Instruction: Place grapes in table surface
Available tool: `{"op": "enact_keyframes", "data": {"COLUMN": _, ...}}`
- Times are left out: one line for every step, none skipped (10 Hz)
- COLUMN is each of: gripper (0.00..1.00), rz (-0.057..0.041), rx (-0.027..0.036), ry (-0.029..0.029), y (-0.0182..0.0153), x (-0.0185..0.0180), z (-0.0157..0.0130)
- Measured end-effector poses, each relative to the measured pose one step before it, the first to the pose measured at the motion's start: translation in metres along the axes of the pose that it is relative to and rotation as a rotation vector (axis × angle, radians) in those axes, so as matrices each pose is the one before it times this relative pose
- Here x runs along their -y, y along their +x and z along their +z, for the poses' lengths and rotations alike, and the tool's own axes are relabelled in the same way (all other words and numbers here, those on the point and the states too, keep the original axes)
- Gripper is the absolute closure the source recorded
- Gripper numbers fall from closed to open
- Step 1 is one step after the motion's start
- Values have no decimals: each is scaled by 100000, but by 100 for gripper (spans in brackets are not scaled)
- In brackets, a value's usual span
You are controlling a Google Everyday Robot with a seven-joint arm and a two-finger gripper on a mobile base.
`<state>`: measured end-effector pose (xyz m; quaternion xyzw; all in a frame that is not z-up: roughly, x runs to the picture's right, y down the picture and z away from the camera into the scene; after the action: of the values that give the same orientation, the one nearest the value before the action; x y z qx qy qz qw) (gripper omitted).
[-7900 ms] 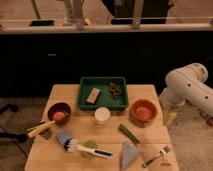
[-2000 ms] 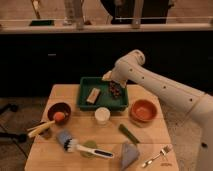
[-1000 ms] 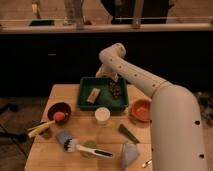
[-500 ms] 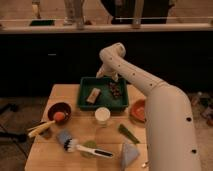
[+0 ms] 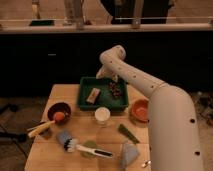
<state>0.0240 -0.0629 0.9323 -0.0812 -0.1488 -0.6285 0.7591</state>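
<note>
Presently the grapes [image 5: 116,90] lie in the right part of the green tray [image 5: 82,93], near a tan block [image 5: 93,95], not on the table surface [image 5: 65,95]. Just above them hangs the gripper [image 5: 114,78], jaws released.

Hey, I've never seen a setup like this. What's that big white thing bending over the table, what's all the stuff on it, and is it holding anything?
The big white thing is a robot arm. There are several pictures, all from a single camera looking down at a pale wooden tabletop. The arm ends in a gripper, which hangs over a green rectangular tray. Its fingers are open and hold nothing. In the tray lie a small bunch of dark grapes, just under the gripper, and a tan block. Around the tray stand a brown bowl holding an orange ball, an orange bowl and a white cup.
</note>
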Motion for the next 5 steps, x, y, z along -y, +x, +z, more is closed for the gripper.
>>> {"op": "enact_keyframes", "data": {"gripper": 20, "rz": -818, "rx": -801, "ry": 385, "y": -223, "x": -182, "z": 829}}
{"op": "enact_keyframes", "data": {"gripper": 20, "rz": -1489, "rx": -686, "ry": 619, "y": -115, "x": 3, "z": 793}}
{"op": "enact_keyframes", "data": {"gripper": 20, "rz": -1044, "rx": -254, "ry": 122, "y": 106, "x": -416, "z": 501}}
{"op": "enact_keyframes", "data": {"gripper": 20, "rz": -44, "rx": 456, "ry": -179, "y": 28, "x": -725, "z": 672}}
{"op": "enact_keyframes", "data": {"gripper": 20, "rz": 7, "rx": 412, "ry": -140, "y": 42, "x": -492, "z": 569}}
